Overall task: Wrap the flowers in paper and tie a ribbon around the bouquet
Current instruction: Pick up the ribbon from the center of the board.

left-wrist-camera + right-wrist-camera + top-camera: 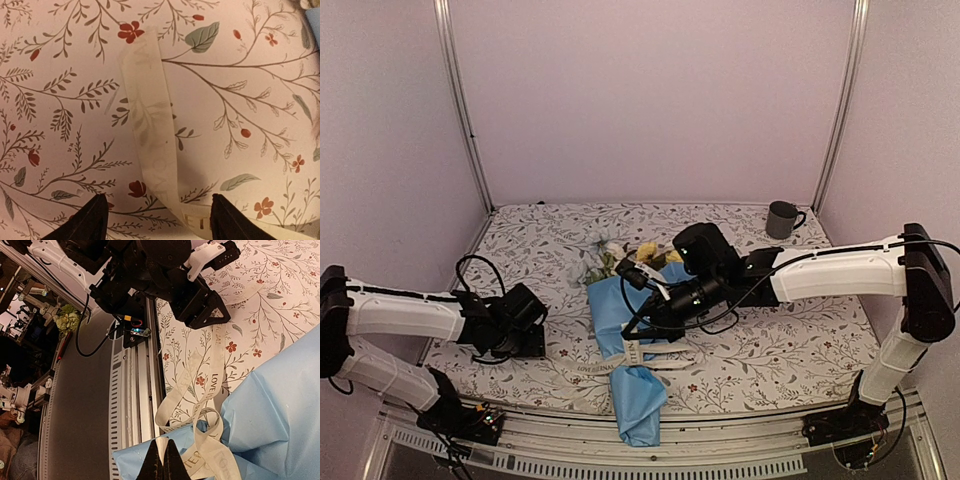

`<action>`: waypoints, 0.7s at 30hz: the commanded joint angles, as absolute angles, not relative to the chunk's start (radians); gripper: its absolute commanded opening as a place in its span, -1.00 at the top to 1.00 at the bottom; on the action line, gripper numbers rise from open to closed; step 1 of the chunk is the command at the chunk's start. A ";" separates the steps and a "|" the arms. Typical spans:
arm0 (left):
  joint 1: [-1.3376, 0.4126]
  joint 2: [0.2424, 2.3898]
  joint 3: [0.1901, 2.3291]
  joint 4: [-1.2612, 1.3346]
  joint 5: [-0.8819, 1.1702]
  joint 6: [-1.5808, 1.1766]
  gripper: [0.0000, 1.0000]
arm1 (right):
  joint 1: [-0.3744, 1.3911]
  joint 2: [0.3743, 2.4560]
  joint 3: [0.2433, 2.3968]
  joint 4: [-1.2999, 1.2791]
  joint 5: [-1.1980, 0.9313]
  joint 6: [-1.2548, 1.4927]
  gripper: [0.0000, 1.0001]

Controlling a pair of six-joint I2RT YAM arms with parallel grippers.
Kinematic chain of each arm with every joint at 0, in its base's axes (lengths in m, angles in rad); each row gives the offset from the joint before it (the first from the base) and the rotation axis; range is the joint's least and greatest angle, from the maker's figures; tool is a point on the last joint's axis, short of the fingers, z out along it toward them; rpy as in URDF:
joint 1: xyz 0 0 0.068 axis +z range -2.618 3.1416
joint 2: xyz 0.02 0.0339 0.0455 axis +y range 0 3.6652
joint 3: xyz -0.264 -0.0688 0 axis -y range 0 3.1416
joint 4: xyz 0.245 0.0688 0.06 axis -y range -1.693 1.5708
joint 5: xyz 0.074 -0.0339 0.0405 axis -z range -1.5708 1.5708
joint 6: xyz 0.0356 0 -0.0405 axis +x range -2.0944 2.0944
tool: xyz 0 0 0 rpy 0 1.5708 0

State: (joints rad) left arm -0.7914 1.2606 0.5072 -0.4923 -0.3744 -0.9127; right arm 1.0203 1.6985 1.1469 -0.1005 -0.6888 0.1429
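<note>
Yr R pincer (161, 462) clenched on cream-white flat ribbon (214, 365) at light blue paper bouquet (280, 405).
L pincer (157, 200) released, straddling ribbon.

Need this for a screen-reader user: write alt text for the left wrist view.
A flat, translucent cream-white ribbon lies on a pale tablecloth printed with leafy sprigs and red flowers, running down between the open black jaws of the left gripper.

The light blue bouquet (625, 340) lies flat, its narrow end overhanging the surface (770, 340) edge. A cream ribbon (632, 352) crosses its middle.
</note>
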 commanded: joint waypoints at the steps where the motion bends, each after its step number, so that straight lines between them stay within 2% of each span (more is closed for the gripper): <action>1: -0.753 1.286 0.468 -0.372 -0.348 -0.903 -0.37 | 1.022 1.705 1.147 -0.068 -0.714 0.152 1.00; 2: -0.751 1.281 0.456 -0.353 -0.333 -0.901 -0.29 | 1.021 1.706 1.144 -0.062 -0.716 0.156 1.00; 4: -0.750 1.265 0.439 -0.327 -0.295 -0.891 0.05 | 1.022 1.709 1.143 -0.057 -0.718 0.160 1.00; 6: -0.748 1.248 0.426 -0.303 -0.262 -0.876 0.59 | 1.021 1.715 1.145 -0.057 -0.717 0.162 1.00; 7: -0.749 1.237 0.422 -0.296 -0.249 -0.869 0.93 | 1.022 1.718 1.146 -0.057 -0.716 0.163 1.00; 8: -0.749 1.226 0.420 -0.295 -0.241 -0.863 1.00 | 1.022 1.720 1.149 -0.055 -0.716 0.165 1.00; 12: -0.791 1.126 0.479 -0.321 -0.277 -0.835 1.00 | 1.019 1.726 1.157 -0.049 -0.693 0.180 1.00; 17: -1.033 0.975 0.658 -0.284 -0.440 -0.673 1.00 | 0.993 1.750 1.176 -0.043 -0.701 0.220 1.00; 21: -1.257 0.996 0.789 -0.142 -0.436 -0.414 1.00 | 0.965 1.767 1.190 -0.021 -0.739 0.258 1.00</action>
